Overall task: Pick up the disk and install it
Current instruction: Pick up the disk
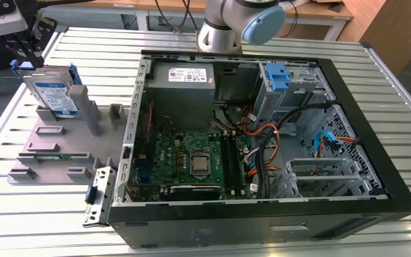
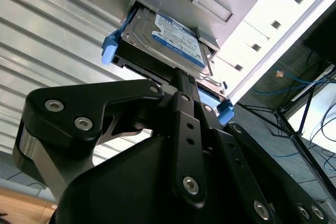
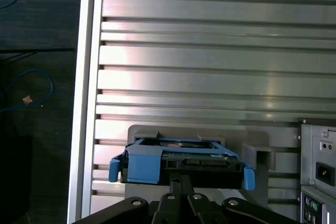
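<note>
The disk (image 1: 51, 92) is a silver drive with a blue-and-white label and blue rails. It stands on edge in a slot of the grey fixture (image 1: 66, 136) at the exterior view's left. My gripper (image 1: 28, 58) hangs right above its upper edge. In both wrist views the black fingers come together at the disk's near edge, gripper (image 2: 181, 81) and gripper (image 3: 181, 181) looking shut with nothing between them. The disk (image 2: 168, 38) shows its label, and the disk (image 3: 178, 163) shows its connector edge between the blue rails. I cannot tell whether the tips touch it.
An open black computer case (image 1: 263, 214) lies on the slatted metal table (image 1: 48, 235), to the exterior view's right of the fixture. Inside are a grey power supply (image 1: 184, 77), a green motherboard (image 1: 191, 160), cables and a blue bracket (image 1: 280, 79) in the drive bay. The arm's base (image 1: 223, 32) stands behind the case.
</note>
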`<state>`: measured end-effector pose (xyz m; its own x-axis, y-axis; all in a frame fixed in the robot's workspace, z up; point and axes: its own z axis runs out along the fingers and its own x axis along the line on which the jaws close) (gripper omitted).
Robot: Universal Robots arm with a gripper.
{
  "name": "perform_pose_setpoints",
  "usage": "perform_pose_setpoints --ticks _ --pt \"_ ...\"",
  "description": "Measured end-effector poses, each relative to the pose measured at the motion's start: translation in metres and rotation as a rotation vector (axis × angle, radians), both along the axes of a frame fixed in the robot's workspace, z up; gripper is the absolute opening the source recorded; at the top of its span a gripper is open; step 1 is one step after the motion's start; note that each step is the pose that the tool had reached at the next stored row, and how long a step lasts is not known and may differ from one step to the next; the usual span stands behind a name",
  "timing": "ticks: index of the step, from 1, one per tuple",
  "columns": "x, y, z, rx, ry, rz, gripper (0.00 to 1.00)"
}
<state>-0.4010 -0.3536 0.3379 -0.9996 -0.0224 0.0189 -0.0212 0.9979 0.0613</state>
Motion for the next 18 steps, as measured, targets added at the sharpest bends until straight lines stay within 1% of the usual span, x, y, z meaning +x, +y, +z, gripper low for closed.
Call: perform_pose_setpoints --ticks 4,9,18 --pt "0.0 0.0 0.0 0.0 -0.0001 0.001 0.11" --pt "0.0 0.0 0.0 0.0 -0.0001 0.013 0.11" --pt "0.0 0.0 0.0 0.0 0.0 0.014 0.11"
